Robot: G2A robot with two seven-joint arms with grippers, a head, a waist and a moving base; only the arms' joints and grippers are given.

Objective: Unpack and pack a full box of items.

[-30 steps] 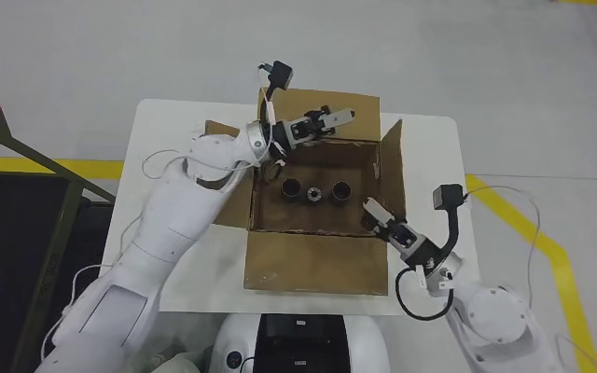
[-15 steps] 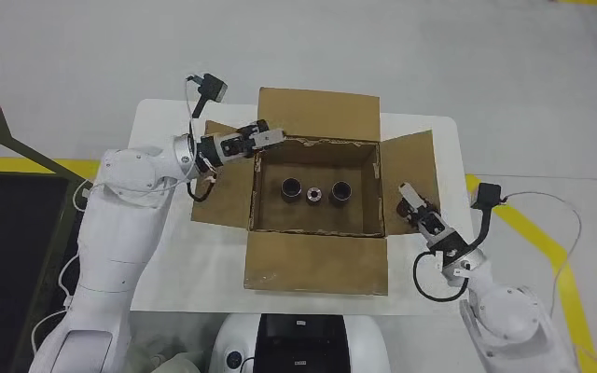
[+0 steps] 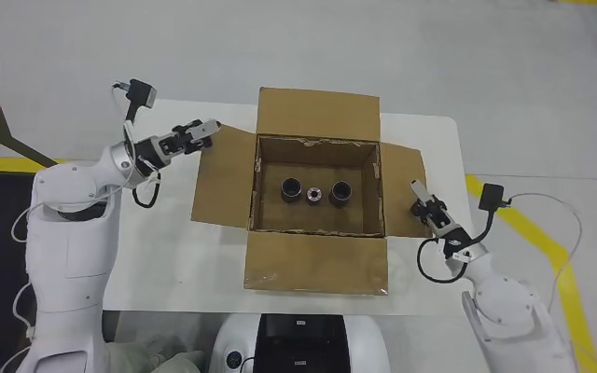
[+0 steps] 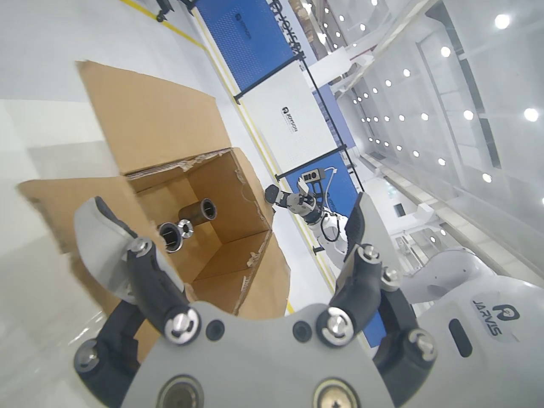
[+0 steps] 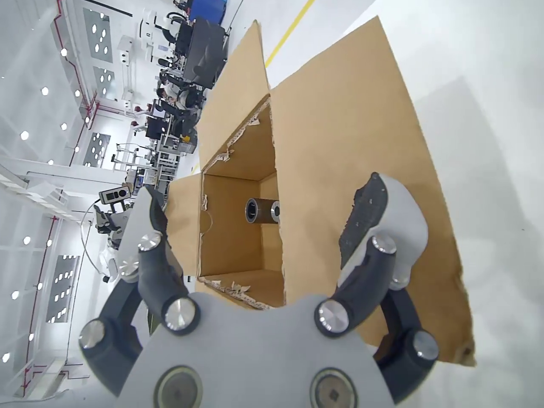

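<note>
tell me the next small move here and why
Probably keep the right gripper outside the box and push the right flap further down. All four flaps are folded out, three cylinders sit in a row on its floor, and the left gripper and right gripper are open, empty and outside its walls.

Right gripper (image 5: 261, 191), fingers (image 5: 399, 210) apart, before cardboard box (image 5: 340, 108)

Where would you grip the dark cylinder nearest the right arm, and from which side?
Probably from straight above, pinching the dark cylinder across its outer wall near the rim: it stands upright, open end up, and the box walls bar a sideways approach. Keep clear of the small silver part beside it.
</note>
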